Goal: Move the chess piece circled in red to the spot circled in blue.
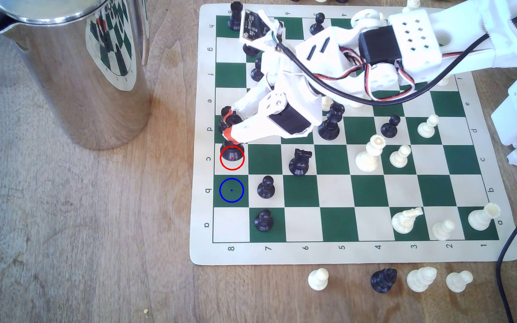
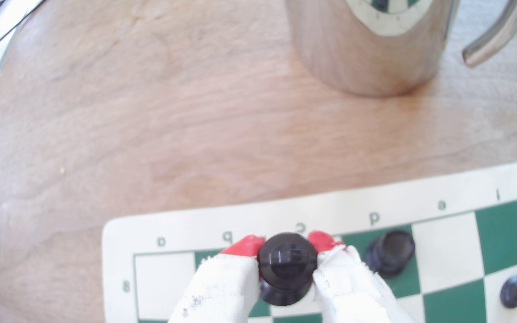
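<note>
**Red-tipped jaws closed on the circled black piece**

Black piece circled in red (image 2: 286, 264): you see it clamped at its head between the red fingertips (image 2: 246, 245) of the gripper (image 1: 229, 125). Its base hangs just above the cream c8 square at the board's (image 1: 199, 217) edge. Just beside it, toward the exterior view's bottom, lies the spot circled in blue (image 1: 231, 190), unoccupied. Beyond the board stands a steel jug (image 1: 74, 68) on the wooden table (image 1: 64, 233).
</note>
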Robot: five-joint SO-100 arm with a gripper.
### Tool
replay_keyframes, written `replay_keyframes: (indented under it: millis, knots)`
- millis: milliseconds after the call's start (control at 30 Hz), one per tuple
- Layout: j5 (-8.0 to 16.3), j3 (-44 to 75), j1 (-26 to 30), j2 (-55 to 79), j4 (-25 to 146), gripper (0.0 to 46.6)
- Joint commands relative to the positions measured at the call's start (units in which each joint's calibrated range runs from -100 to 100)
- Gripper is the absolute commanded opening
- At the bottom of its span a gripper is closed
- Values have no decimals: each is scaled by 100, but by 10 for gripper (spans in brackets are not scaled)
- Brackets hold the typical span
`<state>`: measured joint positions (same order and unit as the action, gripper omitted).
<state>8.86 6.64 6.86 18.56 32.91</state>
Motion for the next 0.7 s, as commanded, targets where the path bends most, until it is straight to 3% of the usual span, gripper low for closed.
replay_keyframes:
  millis: [0, 667]
  knots:
    - [-68, 560, 272, -888, 26, 2]
    - [-112, 1566, 405, 351, 272, 2]
